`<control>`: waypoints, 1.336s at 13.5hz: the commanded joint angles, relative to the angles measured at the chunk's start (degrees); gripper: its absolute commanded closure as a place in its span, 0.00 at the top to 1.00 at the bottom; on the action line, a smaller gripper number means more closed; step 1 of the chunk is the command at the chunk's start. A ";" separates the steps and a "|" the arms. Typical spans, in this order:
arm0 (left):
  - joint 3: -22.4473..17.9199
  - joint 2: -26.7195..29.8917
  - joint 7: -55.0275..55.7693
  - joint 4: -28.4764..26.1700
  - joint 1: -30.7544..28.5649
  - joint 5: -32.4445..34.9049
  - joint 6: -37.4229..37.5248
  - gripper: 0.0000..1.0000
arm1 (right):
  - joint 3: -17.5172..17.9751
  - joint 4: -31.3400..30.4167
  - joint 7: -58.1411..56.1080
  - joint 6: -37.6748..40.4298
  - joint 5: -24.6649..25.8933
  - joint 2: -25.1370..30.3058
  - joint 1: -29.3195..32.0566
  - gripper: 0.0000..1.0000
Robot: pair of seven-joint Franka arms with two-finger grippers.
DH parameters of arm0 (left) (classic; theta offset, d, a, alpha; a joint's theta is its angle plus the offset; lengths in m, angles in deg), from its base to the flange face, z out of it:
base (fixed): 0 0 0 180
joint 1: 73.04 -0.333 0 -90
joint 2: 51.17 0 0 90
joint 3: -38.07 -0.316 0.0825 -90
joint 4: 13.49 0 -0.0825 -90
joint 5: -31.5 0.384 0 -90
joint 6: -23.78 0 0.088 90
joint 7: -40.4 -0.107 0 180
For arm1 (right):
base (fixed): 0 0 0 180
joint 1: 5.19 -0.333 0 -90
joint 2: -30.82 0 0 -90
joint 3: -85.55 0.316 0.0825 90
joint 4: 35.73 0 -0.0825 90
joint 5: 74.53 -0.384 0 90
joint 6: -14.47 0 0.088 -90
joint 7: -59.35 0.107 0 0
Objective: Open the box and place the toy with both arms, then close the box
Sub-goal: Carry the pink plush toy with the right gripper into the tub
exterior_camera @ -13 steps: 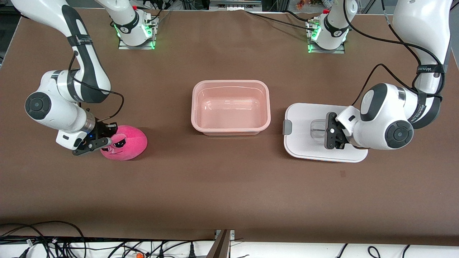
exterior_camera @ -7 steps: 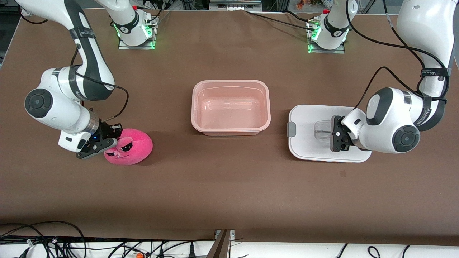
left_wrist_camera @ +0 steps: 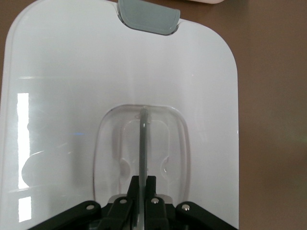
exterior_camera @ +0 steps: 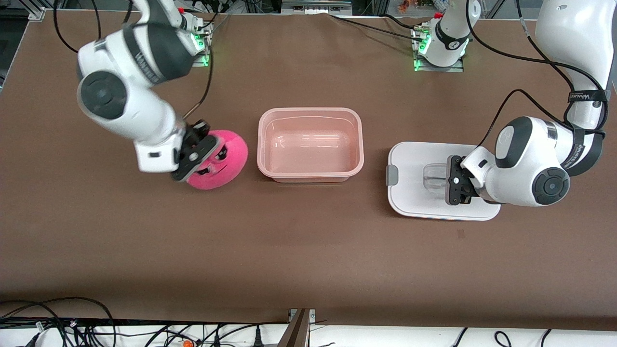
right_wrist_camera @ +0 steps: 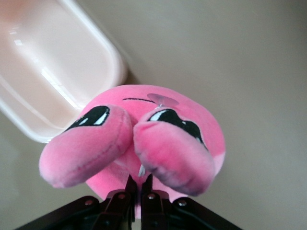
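Note:
The pale pink box (exterior_camera: pixel 261 144) stands open and empty at mid-table; its rim (right_wrist_camera: pixel 112 57) also shows in the right wrist view. My right gripper (exterior_camera: pixel 195 161) is shut on the hot-pink toy (exterior_camera: pixel 224 161), pinching its plush (right_wrist_camera: pixel 158 143) between the fingertips (right_wrist_camera: pixel 139 182), and holds it above the table beside the box's end toward the right arm. The white lid (exterior_camera: pixel 414 164) is held above the table beside the box toward the left arm's end. My left gripper (exterior_camera: pixel 455 187) is shut on the thin fin of the lid's recessed handle (left_wrist_camera: pixel 144 139), fingertips (left_wrist_camera: pixel 142 184) clamped on it.
A grey clip (exterior_camera: pixel 392 174) sits on the lid's edge facing the box, also seen as a grey clip (left_wrist_camera: pixel 148 17) in the left wrist view. Both arm bases (exterior_camera: pixel 181 46) stand along the table's edge farthest from the front camera. Cables hang below the near edge.
My right arm has lifted the toy off the table and carried it toward the box. The left gripper shifted the lid slightly toward the left arm's end, then held still.

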 commanded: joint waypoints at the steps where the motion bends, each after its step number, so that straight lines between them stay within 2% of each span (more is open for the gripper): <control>1: 0.17 -0.17 0.70 1.71 0.32 0.04 2.12 0.00 | 4.45 2.37 -1.66 2.31 2.75 -0.26 -0.50 0.00; 6: 0.25 -0.17 1.85 1.89 0.40 0.39 2.30 0.00 | 4.81 2.20 -1.05 2.31 15.13 -2.71 -12.89 0.00; 9: 0.25 -0.26 1.76 1.89 0.40 0.21 2.30 0.00 | 4.81 2.11 -1.57 2.65 15.50 -3.16 -14.57 0.00; 14: 0.17 -0.35 1.50 1.80 0.32 0.65 2.30 0.00 | 4.73 2.20 -4.03 5.56 19.55 -3.33 -15.19 0.00; 18: 0.17 -0.52 1.58 1.89 0.23 0.39 2.30 0.00 | 4.64 2.29 0.95 4.24 21.21 -5.87 -19.05 0.00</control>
